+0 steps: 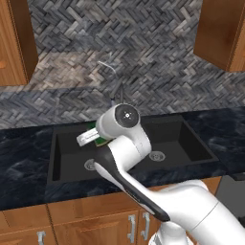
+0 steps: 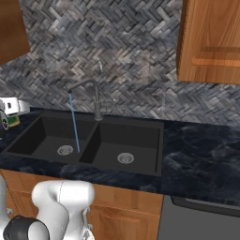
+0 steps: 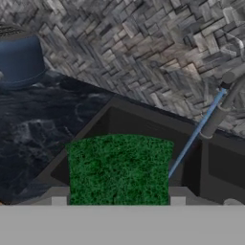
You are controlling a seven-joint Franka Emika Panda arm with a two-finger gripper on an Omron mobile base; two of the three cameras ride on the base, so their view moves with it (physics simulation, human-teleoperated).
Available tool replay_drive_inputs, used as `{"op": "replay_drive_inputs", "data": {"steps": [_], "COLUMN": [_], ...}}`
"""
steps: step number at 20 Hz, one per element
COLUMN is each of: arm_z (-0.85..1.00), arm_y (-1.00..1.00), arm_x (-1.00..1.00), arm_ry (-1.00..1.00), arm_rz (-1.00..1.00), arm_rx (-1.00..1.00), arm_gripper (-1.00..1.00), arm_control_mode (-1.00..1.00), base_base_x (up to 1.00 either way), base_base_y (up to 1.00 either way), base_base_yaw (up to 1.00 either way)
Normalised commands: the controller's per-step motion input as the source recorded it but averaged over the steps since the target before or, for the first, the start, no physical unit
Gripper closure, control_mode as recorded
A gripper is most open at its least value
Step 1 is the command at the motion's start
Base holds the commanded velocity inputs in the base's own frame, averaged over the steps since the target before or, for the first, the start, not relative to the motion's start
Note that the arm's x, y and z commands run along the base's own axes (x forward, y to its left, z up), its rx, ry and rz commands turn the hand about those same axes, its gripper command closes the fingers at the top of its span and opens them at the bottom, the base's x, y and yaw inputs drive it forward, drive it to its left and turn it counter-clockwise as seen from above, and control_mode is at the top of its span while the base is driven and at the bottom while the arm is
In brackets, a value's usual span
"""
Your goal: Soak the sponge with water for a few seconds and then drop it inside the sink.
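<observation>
Hand view: sponge [image 3: 119, 168] clamped between the 2 fingers [image 3: 58, 201].

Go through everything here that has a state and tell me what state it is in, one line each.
sponge: held in the hand, green side to the camera, not under the stream.
hand: shut on the sponge, above the sink's left end.
water: running, falling into the left basin.
faucet: on, spout swung over the left basin.
sink: both basins hold nothing, drains uncovered.

Sponge [image 3: 119, 170] bottom cut off; yellow side prob. hidden.
</observation>
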Motion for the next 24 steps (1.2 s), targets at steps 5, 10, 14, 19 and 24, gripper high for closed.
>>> {"op": "replay_drive_inputs", "data": {"steps": [5,10,14,19,24], "arm_z": [0.0,-0.02,-0.04,-0.12,-0.19], "arm_y": [-0.3,-0.32,-0.2,-0.02,0.0], "arm_x": [0.0,0.03,0.07,0.0,0.0], "arm_ry": [0.0,0.0,0.0,-0.03,-0.19], "arm_rz": [-0.1,-0.14,-0.18,-0.17,-0.2], "arm_rx": [0.0,0.02,0.01,0.01,0.02], "arm_gripper": [1.0,1.0,1.0,1.0,1.0], "arm_control_mode": [-1.0,-1.0,-1.0,-1.0,-1.0], "base_base_x": [0.0,0.0,0.0,0.0,0.0], "base_base_y": [0.0,0.0,0.0,0.0,0.0], "base_base_yaw": [0.0,0.0,0.0,0.0,0.0]}}
